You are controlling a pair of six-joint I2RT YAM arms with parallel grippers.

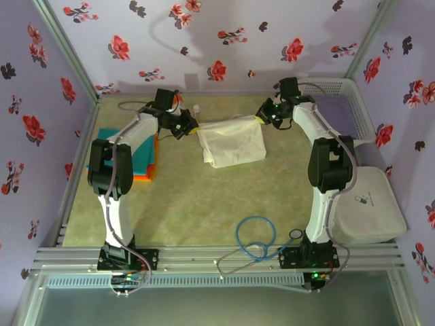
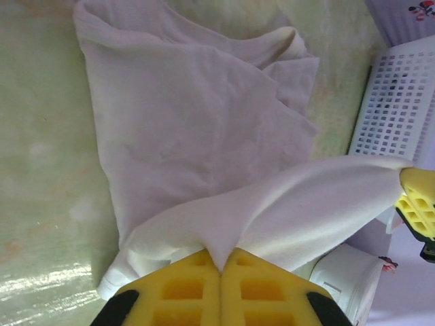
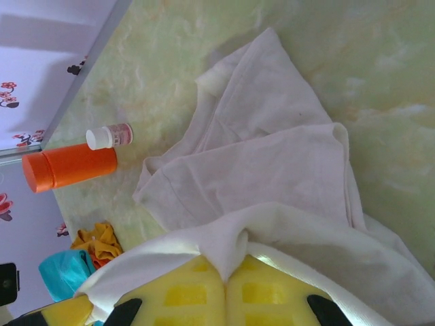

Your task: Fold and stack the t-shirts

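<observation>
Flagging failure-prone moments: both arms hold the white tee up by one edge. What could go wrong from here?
Both jaws are shut on only a small pucker at the edge of the white t-shirt; it may slip out mid-fold.
The orange bottle and small white-capped bottle sit close by; swinging cloth might knock them.
The layers below are wrinkled, so the fold could land crooked.

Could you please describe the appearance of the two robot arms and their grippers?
The left arm and right arm have white shells, black joints and black bases, with a thin grey cable along each. Their fingers are yellow pads with square recesses.
</observation>
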